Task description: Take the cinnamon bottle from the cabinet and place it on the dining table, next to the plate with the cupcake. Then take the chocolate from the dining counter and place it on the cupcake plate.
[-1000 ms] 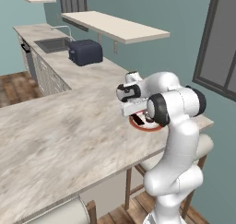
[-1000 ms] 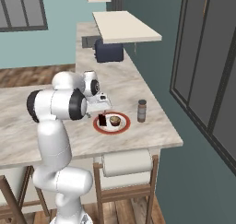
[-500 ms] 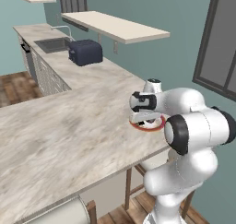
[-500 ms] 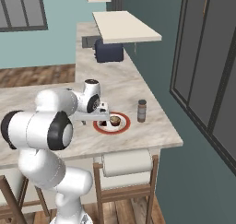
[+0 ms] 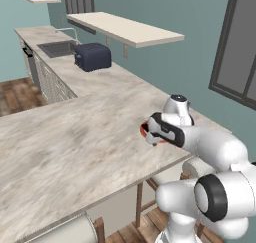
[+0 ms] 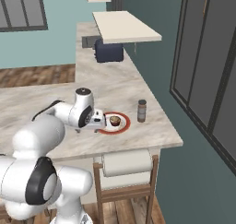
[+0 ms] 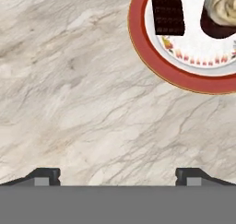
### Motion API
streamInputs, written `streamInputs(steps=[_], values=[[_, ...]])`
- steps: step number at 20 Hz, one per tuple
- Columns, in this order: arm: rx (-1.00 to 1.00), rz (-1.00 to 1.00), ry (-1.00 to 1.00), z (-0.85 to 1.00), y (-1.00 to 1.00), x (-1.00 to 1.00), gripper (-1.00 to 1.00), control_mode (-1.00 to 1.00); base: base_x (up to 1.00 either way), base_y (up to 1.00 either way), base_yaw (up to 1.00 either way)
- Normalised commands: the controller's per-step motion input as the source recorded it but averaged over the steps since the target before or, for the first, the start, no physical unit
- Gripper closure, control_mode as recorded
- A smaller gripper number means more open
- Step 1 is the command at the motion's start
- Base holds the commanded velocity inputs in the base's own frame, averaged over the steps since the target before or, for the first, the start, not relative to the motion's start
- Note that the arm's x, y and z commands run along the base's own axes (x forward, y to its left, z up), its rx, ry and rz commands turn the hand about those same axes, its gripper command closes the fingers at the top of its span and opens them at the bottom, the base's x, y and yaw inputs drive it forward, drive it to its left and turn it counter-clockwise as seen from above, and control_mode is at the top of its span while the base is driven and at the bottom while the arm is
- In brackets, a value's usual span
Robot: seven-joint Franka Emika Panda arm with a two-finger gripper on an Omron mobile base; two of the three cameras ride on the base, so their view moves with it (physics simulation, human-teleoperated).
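Lying chocolate (image 7: 167,11) beside cupcake (image 7: 220,16) on plate (image 7: 156,52) in hand view, fingers (image 7: 46,174) spread wide, empty, cinnamon bottle (image 6: 142,111) in right base view

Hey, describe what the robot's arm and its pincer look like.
A glossy white arm of rounded, tube-like segments with black rings and caps at the joints. The pincer ends in two small dark fingertips. No cables or markings are visible.
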Motion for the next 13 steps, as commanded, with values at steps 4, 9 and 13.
streamInputs(steps=[4, 9, 13], values=[[0.0, 0.08, 0.0, 0.4, -0.01, -0.48, -1.0, -1.0, 0.0, 0.0, 0.0], [0.0, 0.04, -0.17, 0.33, -0.04, -0.53, -1.0, -1.0, 0.0, 0.0, 0.0], [0.0, 0.0, -0.25, 0.26, -0.02, -0.54, -1.0, -1.0, 0.0, 0.0, 0.0]])
